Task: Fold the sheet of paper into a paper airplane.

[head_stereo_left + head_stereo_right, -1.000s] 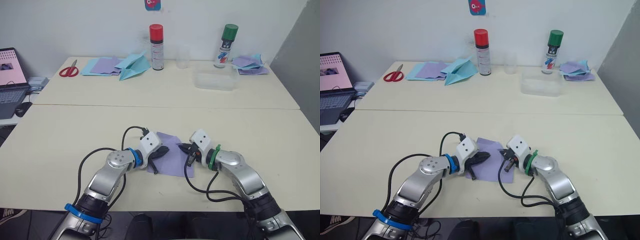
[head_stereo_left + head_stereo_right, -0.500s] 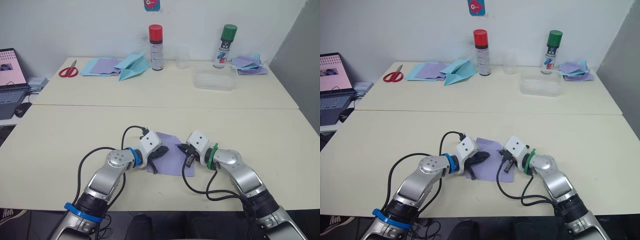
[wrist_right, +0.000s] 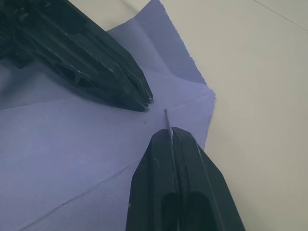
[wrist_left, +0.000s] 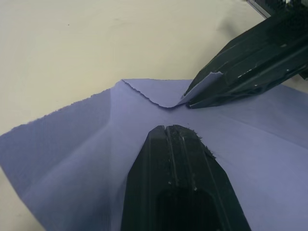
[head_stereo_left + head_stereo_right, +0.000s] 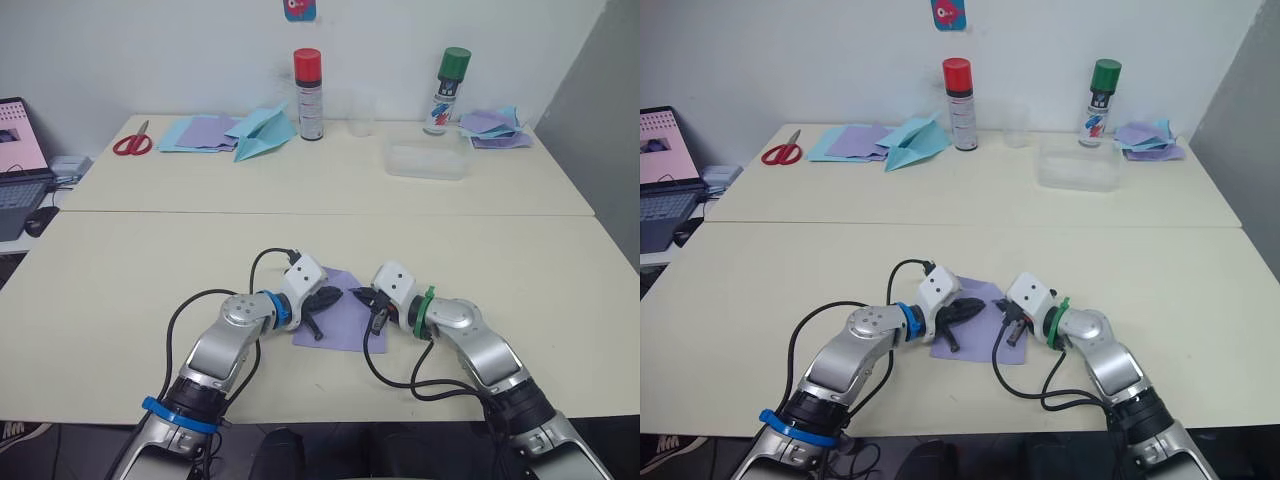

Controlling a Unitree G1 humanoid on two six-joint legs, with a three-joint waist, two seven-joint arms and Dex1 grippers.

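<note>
Wrist views: both pincers clenched, right pincer (image 3: 169,131) on sheet (image 3: 72,163) edge, left pincer (image 4: 169,129) nearer.

My arms are silver-grey metal with rounded joint housings. A blue ring circles my left forearm just behind the white box-shaped wrist block, and a second blue band sits lower on that arm; my right forearm wears a green ring behind its own white block. Black cables loop from each block. My left gripper (image 5: 322,302) and right gripper (image 5: 364,297) have tapered, ribbed black fingers.
</note>
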